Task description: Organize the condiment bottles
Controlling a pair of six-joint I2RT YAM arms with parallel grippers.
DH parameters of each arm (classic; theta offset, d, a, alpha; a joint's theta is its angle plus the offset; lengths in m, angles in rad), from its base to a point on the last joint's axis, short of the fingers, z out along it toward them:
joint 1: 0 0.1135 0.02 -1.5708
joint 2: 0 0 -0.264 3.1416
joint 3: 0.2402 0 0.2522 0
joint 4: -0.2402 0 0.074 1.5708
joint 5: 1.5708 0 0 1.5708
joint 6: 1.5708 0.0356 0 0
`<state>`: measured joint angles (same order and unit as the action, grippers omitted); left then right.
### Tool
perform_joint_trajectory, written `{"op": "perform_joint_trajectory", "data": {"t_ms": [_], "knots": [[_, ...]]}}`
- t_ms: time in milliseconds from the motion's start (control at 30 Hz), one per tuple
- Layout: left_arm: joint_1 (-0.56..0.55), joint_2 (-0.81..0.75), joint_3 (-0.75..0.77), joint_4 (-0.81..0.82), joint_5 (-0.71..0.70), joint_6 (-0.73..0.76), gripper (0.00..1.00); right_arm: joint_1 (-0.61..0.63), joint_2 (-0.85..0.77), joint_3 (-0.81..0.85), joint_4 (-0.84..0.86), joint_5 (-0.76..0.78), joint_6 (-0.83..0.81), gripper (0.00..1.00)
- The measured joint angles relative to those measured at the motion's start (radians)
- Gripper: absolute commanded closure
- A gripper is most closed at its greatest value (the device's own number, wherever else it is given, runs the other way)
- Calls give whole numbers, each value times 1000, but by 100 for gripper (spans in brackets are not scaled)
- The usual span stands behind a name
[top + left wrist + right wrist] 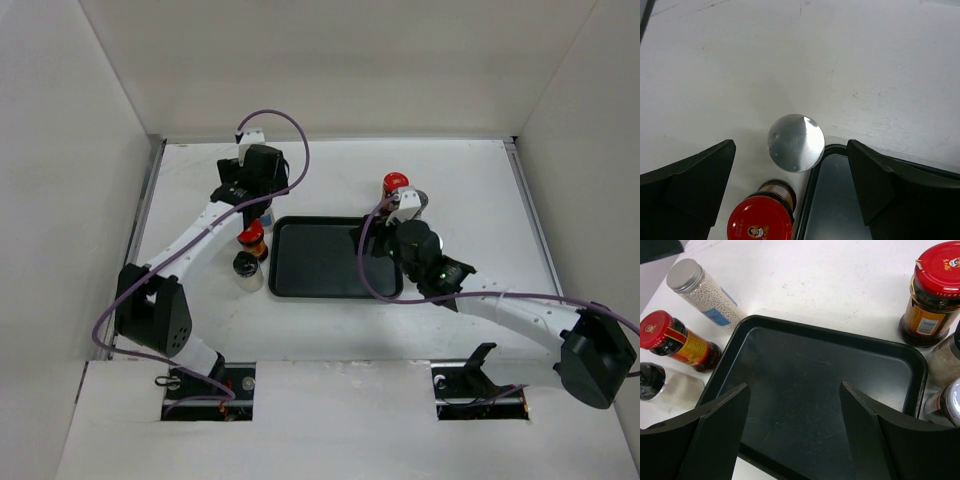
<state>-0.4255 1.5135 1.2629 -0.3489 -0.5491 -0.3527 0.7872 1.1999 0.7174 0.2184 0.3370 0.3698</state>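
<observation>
The black tray (330,258) lies empty mid-table. Three condiment bottles stand along its left side: a silver-lidded bottle of white grains (702,292), a red-lidded dark jar (252,238) and a black-lidded clear shaker (246,268). My left gripper (791,150) hangs open right above the silver lid (795,142), with the red lid (760,220) just in front of it. Beyond the tray's far right corner stand a red-lidded jar (395,184) and two shakers (945,362), partly hidden. My right gripper (794,387) is open over the tray's right part, holding nothing.
White walls close in the table on the left, back and right. The right arm's purple cable loops over the tray's right rim (362,270). Both arm bases sit at the near edge.
</observation>
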Motion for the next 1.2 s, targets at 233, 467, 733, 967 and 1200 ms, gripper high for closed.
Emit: {"op": "perform_joint_trajectory", "data": {"t_ms": [233, 467, 733, 967, 1200], "knots": [[8, 103, 18, -1, 0, 1, 6, 0, 0, 0, 0, -1, 0, 21], [17, 144, 18, 7, 23, -21, 24, 0, 0, 0, 0, -1, 0, 20], [39, 145, 13, 32, 41, -44, 53, 0, -1, 0, 0, -1, 0, 20], [36, 123, 10, 23, 45, -44, 62, -2, -11, -2, 0, -1, 1, 20], [-3, -1, 10, 37, 29, -33, 62, -7, -19, -13, 6, -1, 1, 20]]}}
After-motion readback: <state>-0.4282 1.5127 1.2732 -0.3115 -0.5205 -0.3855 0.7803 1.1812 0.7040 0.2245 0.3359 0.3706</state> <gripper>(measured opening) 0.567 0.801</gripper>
